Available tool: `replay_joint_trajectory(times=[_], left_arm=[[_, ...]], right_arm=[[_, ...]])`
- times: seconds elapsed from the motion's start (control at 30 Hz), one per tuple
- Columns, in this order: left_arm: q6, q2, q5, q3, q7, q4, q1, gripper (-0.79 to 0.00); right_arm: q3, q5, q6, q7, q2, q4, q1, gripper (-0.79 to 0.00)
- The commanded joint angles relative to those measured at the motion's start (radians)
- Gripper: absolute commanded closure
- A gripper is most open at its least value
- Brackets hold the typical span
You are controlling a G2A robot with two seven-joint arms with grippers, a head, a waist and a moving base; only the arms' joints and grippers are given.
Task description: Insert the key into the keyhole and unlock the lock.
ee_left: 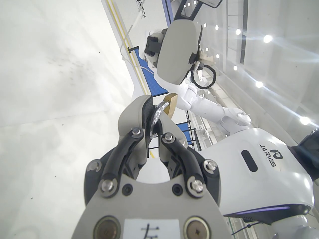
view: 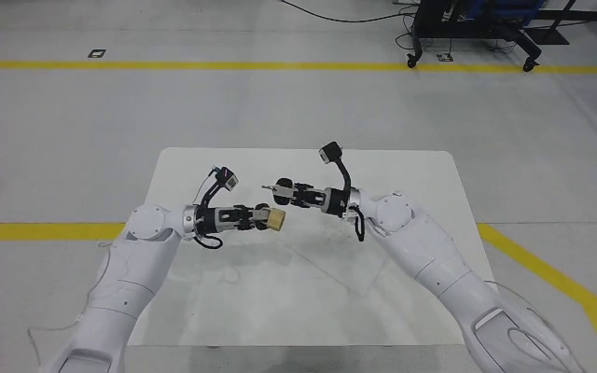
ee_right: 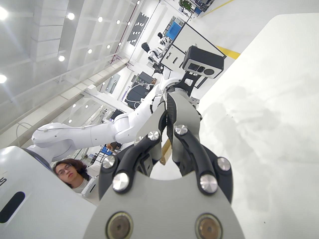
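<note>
Left gripper [ee_left: 155, 110]: is clenching around the lock's steel shackle and holding it up off the table [view: 392, 168], over the middle of it.
Lock [ee_left: 171, 106]: is sticking out beyond that grip toward the other arm. It is sitting close to the key's tip, though as far as I can tell the two are not touching.
Key [view: 268, 188]: is poking out of the right arm's grip and pointing roughly leftward, a little farther from the robot than the lock.
Right gripper [ee_right: 170, 101]: is pinching tight on the key.
Step in hand: I am guessing the arms are lining the key up with the keyhole, as nothing is looking inserted yet.
Doing it well: the left arm should be keeping the lock dead steady, since it is hanging by the shackle alone and may be prone to swivelling. The right should be squaring the blade to the keyhole, pushing straight in, and turning only once seated.
Lock's look: is showing as a small brass block under a bright curved shackle, and I am not making out the keyhole face.
Key's look: is showing as a small, thin, pale sliver, too little for me to be reading its teeth.
</note>
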Motion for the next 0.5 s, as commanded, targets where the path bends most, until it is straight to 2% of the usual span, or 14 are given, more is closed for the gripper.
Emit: replay_joint_trajectory(times=[0.0,0.17,0.47], left_arm=[[0.0,0.001,-0.012,-0.008,0.006,0.016,-0.003,0.0],[0.015,0.004,-0.036,-0.024,0.027,0.043,-0.004,0.0],[0.0,0.007,0.006,-0.034,0.086,0.064,-0.015,0.0]], right_arm=[[-0.011,0.007,-0.002,0.014,-0.007,0.006,0.001,0.0],[-0.03,0.034,-0.025,0.081,-0.017,-0.004,-0.002,0.0],[0.01,0.056,-0.069,0.095,-0.01,-0.023,-0.025,0.0]])
